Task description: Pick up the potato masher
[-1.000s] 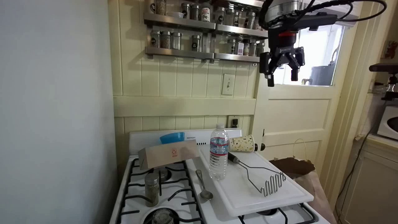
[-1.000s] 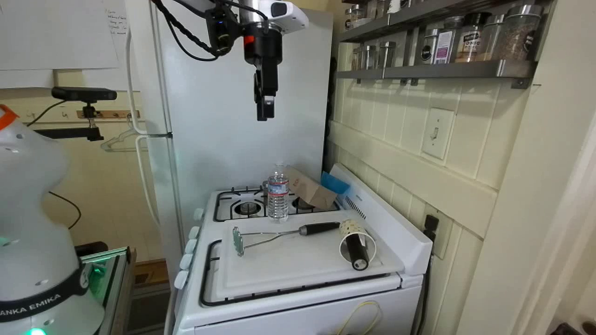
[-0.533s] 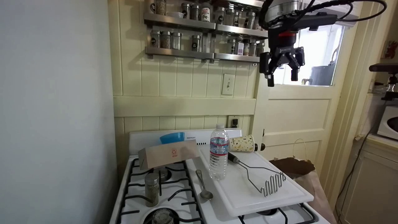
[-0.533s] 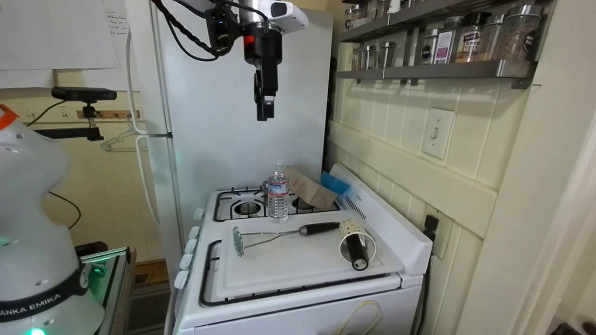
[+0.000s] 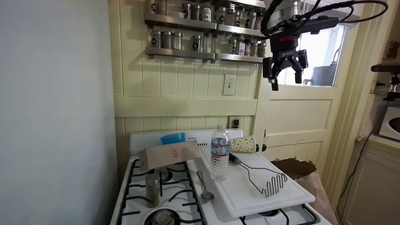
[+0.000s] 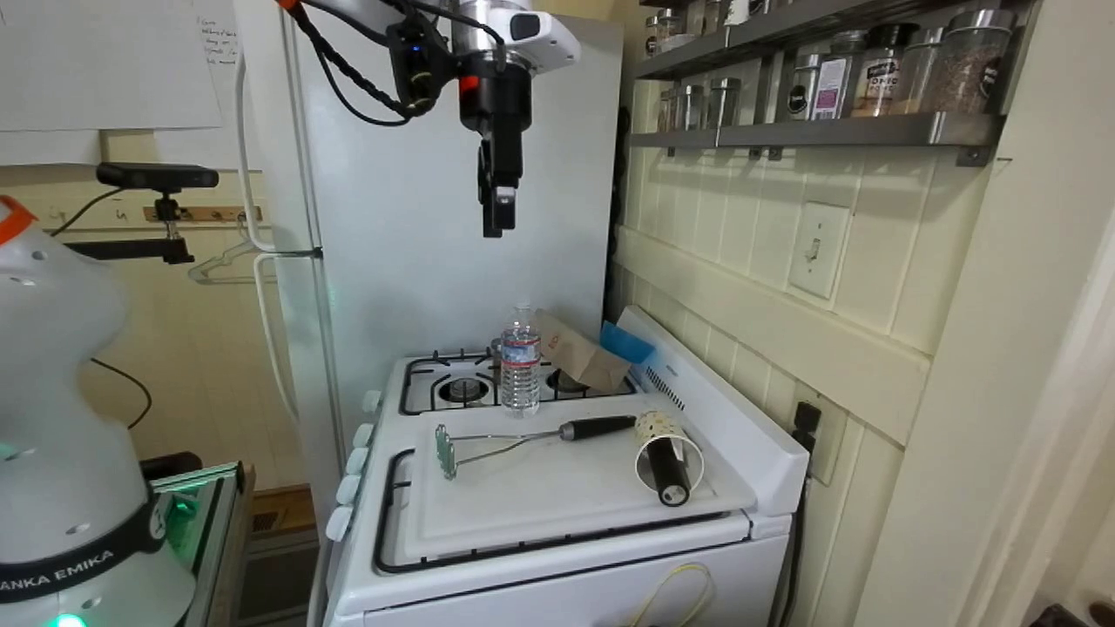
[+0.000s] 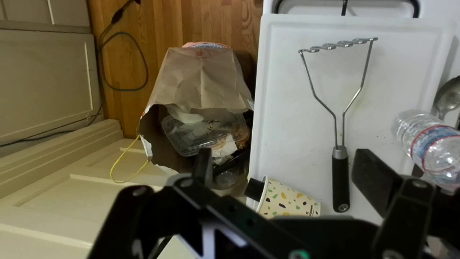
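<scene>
Brown paper comes at the left of the wrist view, a bag point(image 7: 201, 82) beyond the edge of the white board point(image 7: 287, 108); next, a patterned cup point(image 7: 291, 198) on its side, a black cylinder point(image 7: 254, 189) poking from its mouth. The claw point(image 5: 286, 84), well above the board in both exterior views, is spread wide and holds nothing. Right of its midline in the wrist view and below it lies the potato masher point(image 7: 340, 152), resting on the board, and here the coming move turns: its long axis runs squarely across the line joining the two fingers point(image 7: 373, 176), wire end away, black handle point(image 7: 340, 183) near and seen between the tips, closer to the rightmost. So the wrist's heading looks good to me, wanting a slight shift right and a long descent. How far along the handle the tips would meet it is hard to tell from this height. Farther right, near the handle, stands a bottle point(image 7: 433, 144), which could catch the outer finger; last comes a spoon point(image 7: 448, 96).
</scene>
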